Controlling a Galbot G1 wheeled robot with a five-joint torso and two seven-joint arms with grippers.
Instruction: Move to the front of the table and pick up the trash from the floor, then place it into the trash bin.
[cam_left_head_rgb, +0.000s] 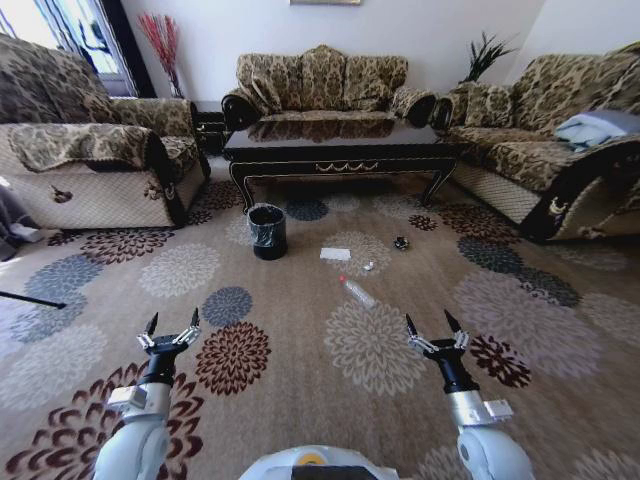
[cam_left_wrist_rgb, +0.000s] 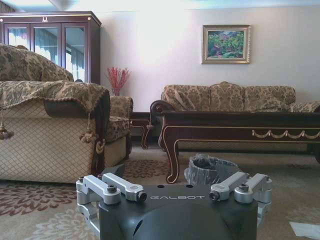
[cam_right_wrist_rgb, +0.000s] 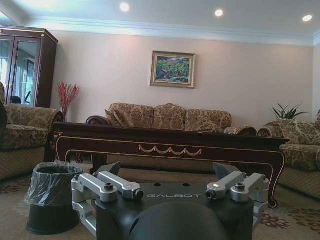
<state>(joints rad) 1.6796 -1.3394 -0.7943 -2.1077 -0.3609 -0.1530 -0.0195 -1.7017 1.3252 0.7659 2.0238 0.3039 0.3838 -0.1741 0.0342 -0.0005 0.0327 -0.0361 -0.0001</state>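
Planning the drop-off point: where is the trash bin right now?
In the head view the trash bin stands on the carpet just before the coffee table's left front leg, left of the white paper square.

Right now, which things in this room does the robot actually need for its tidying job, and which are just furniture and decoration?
Needed:
- trash bin
- white paper
- bottle
- dark wrapper
- carpet
- coffee table
- left gripper, open
- right gripper, open

Just there:
- sofas
- red twigs
- plant
- painting
- cabinet
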